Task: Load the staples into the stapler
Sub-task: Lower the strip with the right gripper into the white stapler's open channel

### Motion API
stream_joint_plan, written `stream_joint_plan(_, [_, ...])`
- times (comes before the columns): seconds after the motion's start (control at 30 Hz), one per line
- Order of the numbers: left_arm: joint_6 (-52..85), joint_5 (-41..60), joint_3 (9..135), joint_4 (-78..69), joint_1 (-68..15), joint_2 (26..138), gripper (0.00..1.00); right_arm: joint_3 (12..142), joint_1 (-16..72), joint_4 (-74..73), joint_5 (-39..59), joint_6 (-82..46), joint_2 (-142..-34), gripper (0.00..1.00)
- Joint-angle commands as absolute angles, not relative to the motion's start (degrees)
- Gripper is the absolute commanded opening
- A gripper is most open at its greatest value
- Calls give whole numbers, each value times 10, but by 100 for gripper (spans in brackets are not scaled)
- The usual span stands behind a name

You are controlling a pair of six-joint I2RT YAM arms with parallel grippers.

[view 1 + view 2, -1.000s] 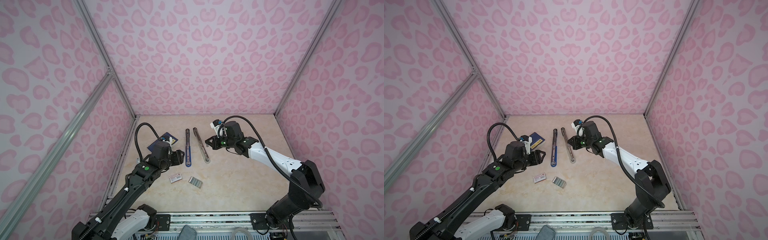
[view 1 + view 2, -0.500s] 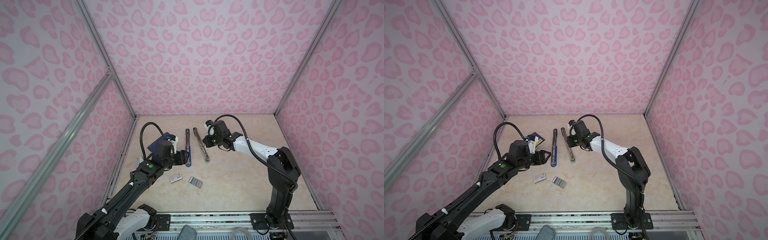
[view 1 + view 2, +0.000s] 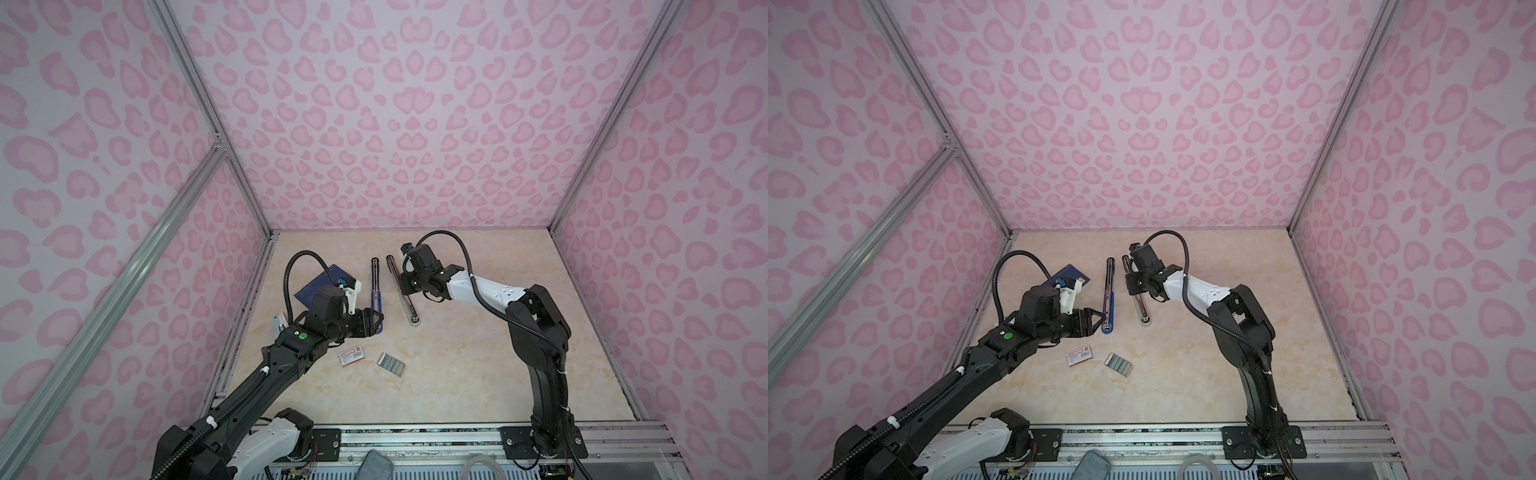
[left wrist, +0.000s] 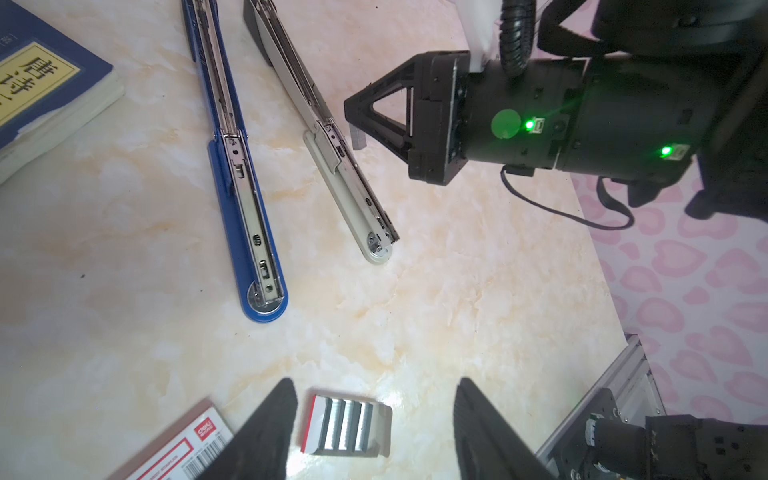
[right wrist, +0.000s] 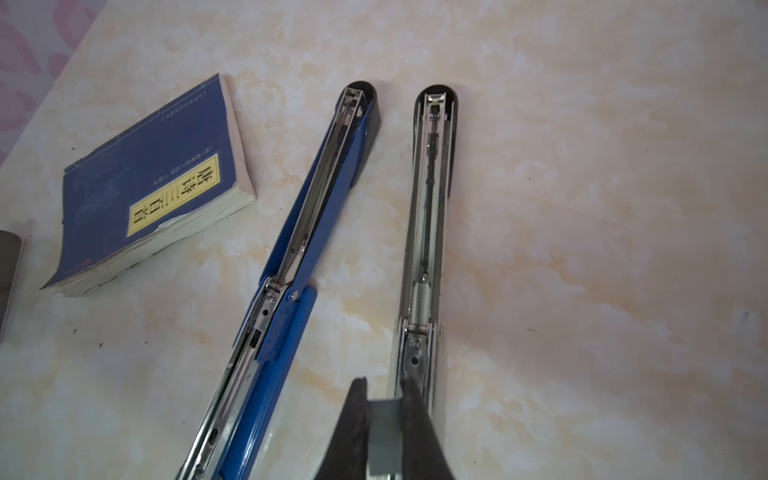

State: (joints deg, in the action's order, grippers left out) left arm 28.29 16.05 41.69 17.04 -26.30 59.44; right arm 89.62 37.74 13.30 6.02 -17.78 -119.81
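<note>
While the left gripper (image 3: 374,326) hangs with its fingers (image 4: 270,428) spread apart and nothing between them, close to the rounded near end of the blue stapler (image 3: 376,291), the right gripper (image 3: 400,275) is pinched tight on a small grey strip (image 5: 384,419), which looks like a short run of staples. That gripper sits over the grey stapler (image 3: 405,291), about halfway along it; whether the strip touches the stapler cannot be told.

Both staplers lie opened out flat on the table (image 3: 478,332), side by side and apart, their metal channels facing up. A dark blue book (image 3: 320,282) with a yellow label lies left of the blue stapler, partly behind the left arm in both top views.

Strips of staples (image 3: 391,364) rest in their little white tray on the table, nearer the arm bases than the staplers are. Their sleeve (image 3: 351,356), with its red label and barcode, lies just left of the tray, not touching it. Seen from the left wrist, the tray shows between the two spread fingers.
</note>
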Motion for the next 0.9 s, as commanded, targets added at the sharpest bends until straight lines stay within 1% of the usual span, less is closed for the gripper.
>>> stream_joint_plan(0.0, [284,160,414,154,-263,594,63,908,376,141,38,-176,-1210,12])
stream_joint_plan(0.13, [287,158,409,149,-263,592,63,929,376,165,33,-176,-1227,12])
stream_joint_plan(0.87, [294,162,392,141,-263,593,62,915,381,148,33,-184,-1239,12])
